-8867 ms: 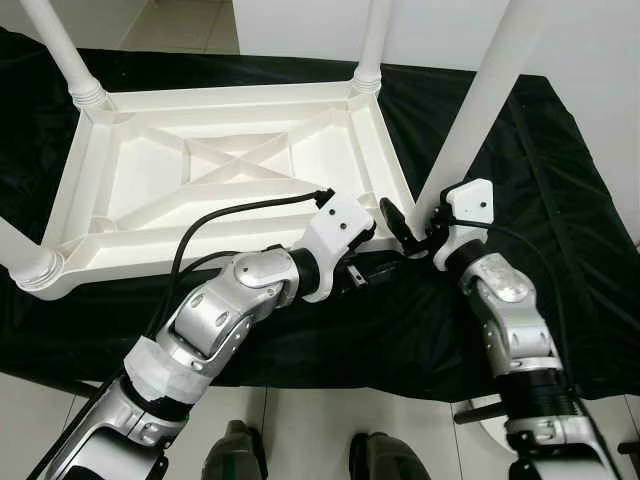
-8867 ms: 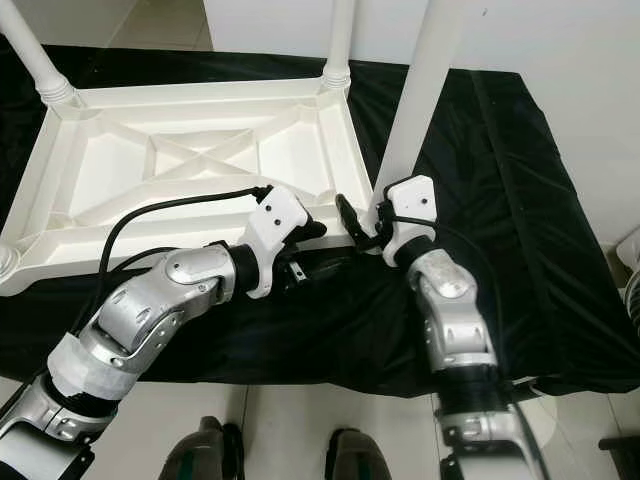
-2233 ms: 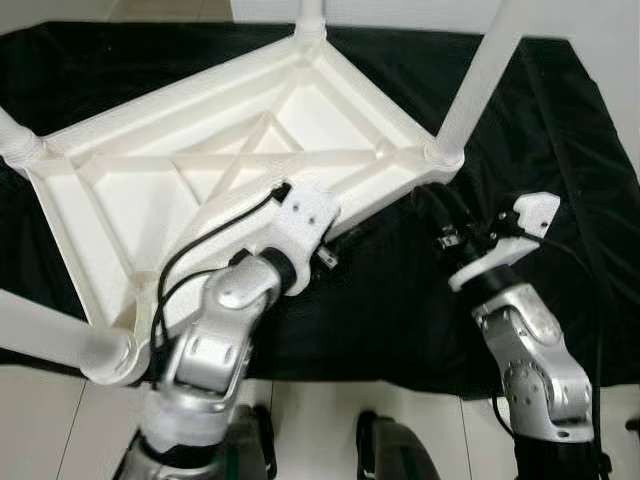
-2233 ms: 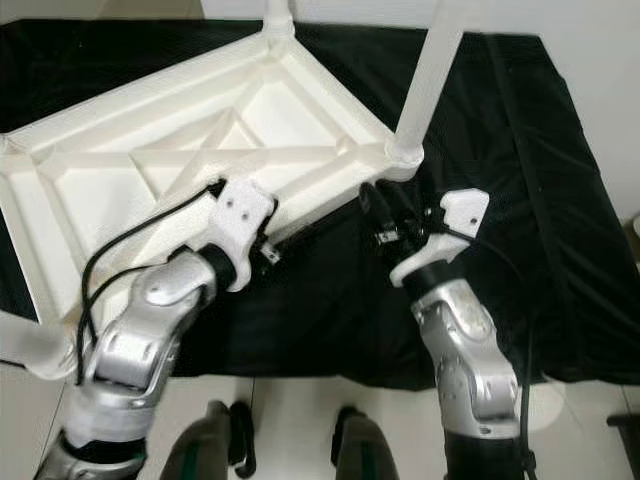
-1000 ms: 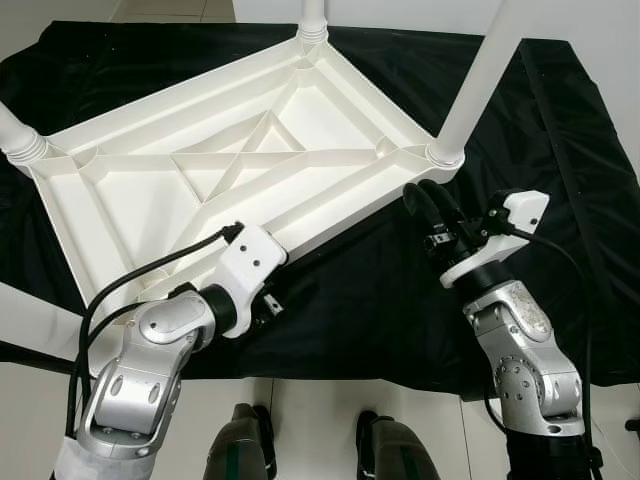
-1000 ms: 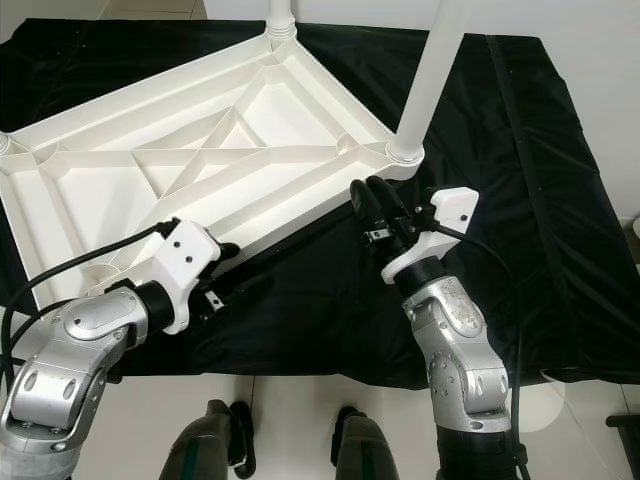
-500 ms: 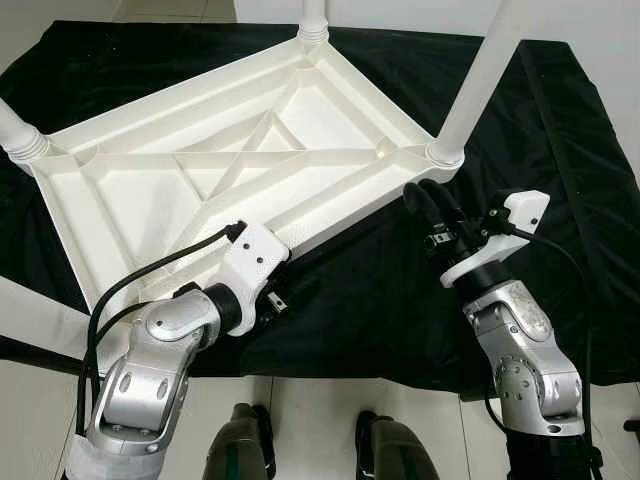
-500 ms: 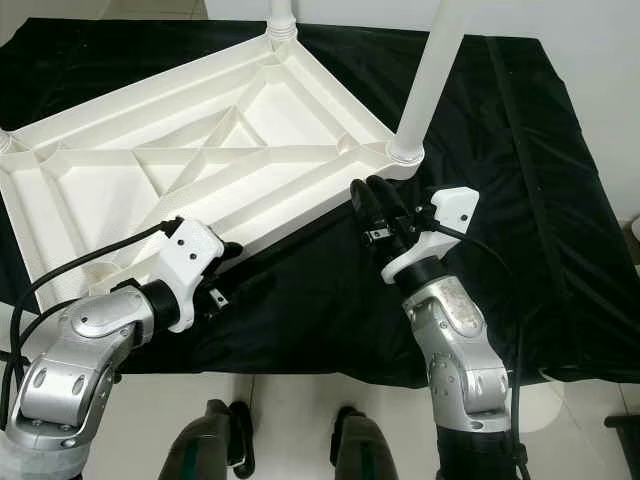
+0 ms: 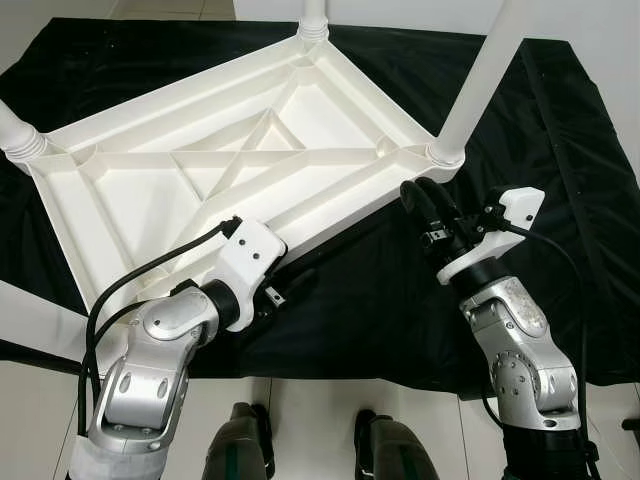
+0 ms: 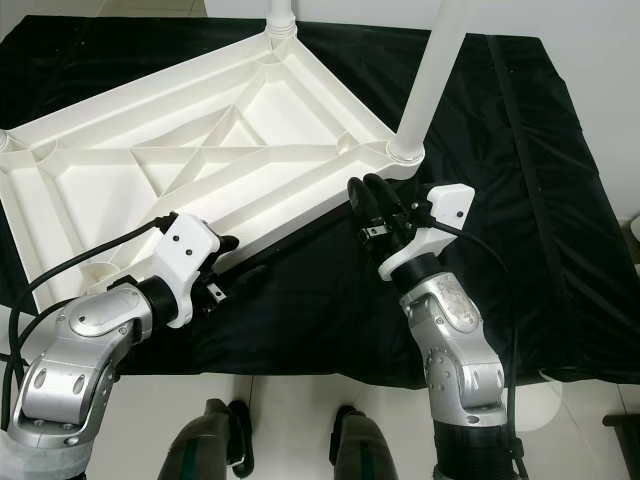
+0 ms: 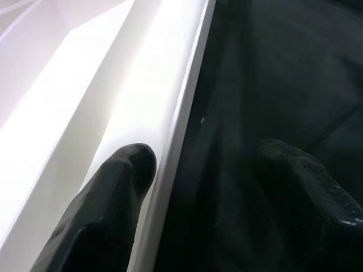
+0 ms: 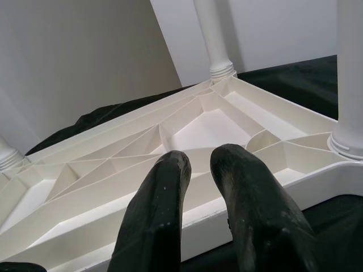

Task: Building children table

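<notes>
Now, your table (image 9: 240, 160) lies upside down on the black-draped surface (image 9: 560, 200), legs up, long axis running from 8 o'clock to 2 o'clock. Your left hand (image 11: 198, 170) is spread across the near long rim, one finger (image 11: 122, 187) inside the wall, the other over the cloth, nothing clamped. Your right hand (image 10: 378, 205) sits at 5 o'clock of the near right corner, fingers close together, grasping nothing, just beside the leg (image 10: 430, 75). I'd say the left is nearer the rim, so any turn hinges there.
</notes>
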